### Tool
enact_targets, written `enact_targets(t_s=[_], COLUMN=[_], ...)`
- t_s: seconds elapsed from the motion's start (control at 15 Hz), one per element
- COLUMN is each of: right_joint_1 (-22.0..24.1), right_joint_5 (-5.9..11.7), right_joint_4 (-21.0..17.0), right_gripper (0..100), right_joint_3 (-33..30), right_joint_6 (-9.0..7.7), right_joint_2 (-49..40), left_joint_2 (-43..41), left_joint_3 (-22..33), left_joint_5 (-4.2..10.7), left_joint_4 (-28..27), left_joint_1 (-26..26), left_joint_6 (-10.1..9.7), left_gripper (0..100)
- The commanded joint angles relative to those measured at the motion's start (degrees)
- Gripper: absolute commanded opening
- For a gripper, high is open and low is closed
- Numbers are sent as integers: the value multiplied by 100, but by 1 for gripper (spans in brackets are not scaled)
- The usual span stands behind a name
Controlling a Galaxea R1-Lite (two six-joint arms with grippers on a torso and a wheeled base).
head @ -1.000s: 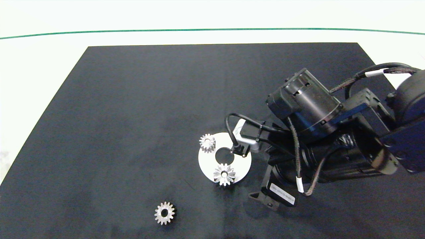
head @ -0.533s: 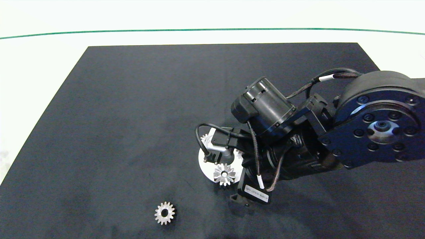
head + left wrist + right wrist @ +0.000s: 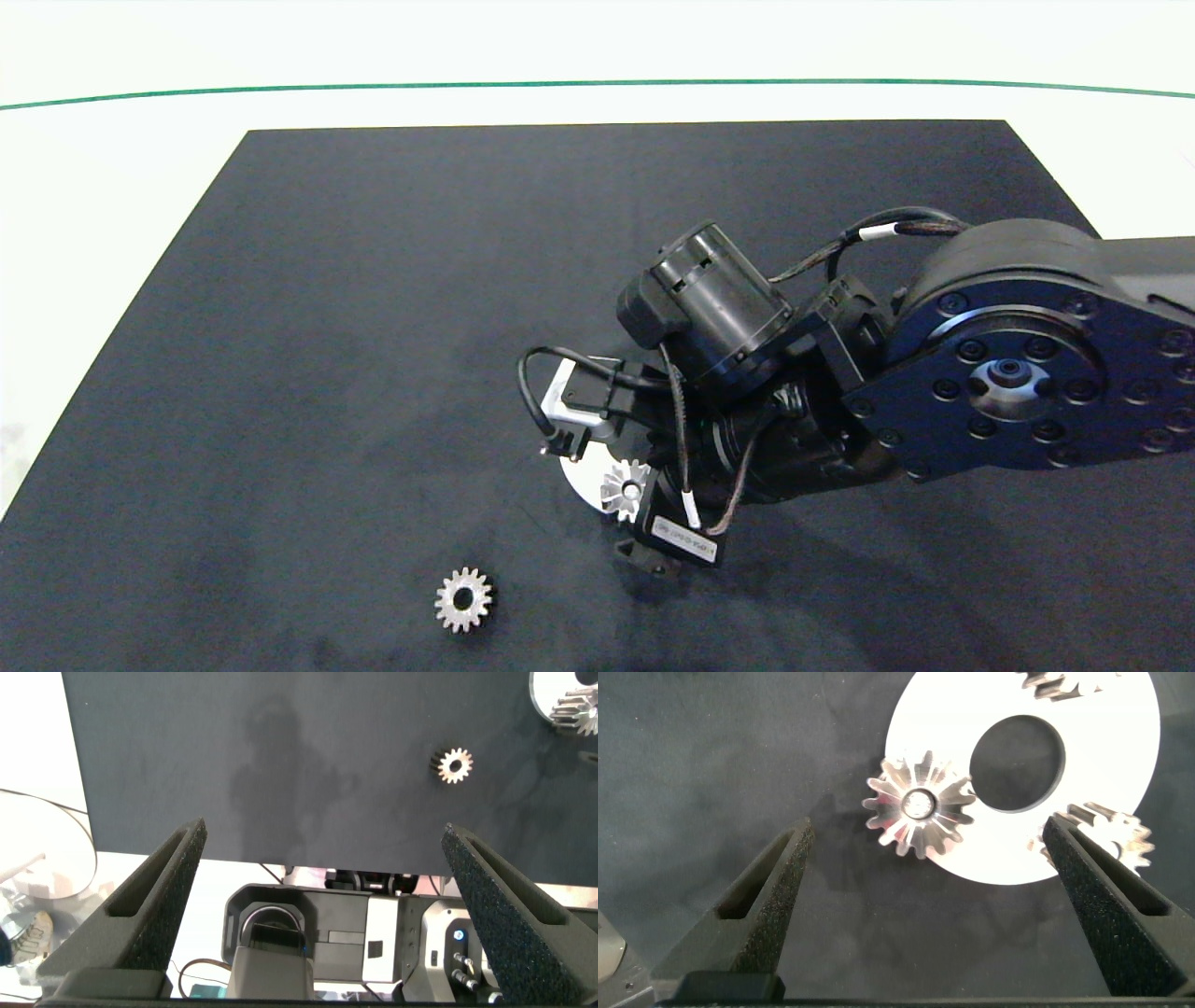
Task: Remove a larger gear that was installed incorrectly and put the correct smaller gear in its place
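The larger gear, shiny with long pointed teeth, sits on the rim of a white disc that has a round centre hole. My right gripper hangs open above it, one finger on each side of the gear and touching nothing. Two smaller gears also sit on the disc. From the head view, my right arm covers most of the disc; the larger gear peeks out. A loose smaller gear lies flat on the mat, seen too as the loose gear. My left gripper is open and idle.
Everything rests on a black mat laid on a white table with a green line along the back. The left wrist view shows the mat's edge and the robot's base below it.
My right arm has swung left and forward over the disc, now hiding the rear small gear and most of the disc. The gears have not moved.
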State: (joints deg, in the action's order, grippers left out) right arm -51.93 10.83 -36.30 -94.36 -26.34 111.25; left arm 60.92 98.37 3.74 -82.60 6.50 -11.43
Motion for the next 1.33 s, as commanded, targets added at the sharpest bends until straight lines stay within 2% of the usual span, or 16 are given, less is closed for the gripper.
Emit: enact_targets(t_s=[0.07, 0.2, 0.53, 1.33], right_joint_1=[-19, -28, -80, 8], right_joint_5=[7, -1, -28, -28], right_joint_4=[0, 9, 299, 396], right_gripper=[100, 100, 90, 66], right_joint_3=[-4, -4, 58, 163], right_joint_6=[-20, -64, -81, -81], right_joint_2=[116, 186, 362, 406], left_joint_2=[-18, -18, -36, -80], left_joint_3=[-2, -2, -2, -2], left_joint_5=[4, 4, 12, 12], left_joint_4=[-37, -37, -28, -19], left_joint_1=[1, -8, -17, -8], left_joint_6=[-8, -8, -8, -8], left_gripper=[100, 100, 100, 100])
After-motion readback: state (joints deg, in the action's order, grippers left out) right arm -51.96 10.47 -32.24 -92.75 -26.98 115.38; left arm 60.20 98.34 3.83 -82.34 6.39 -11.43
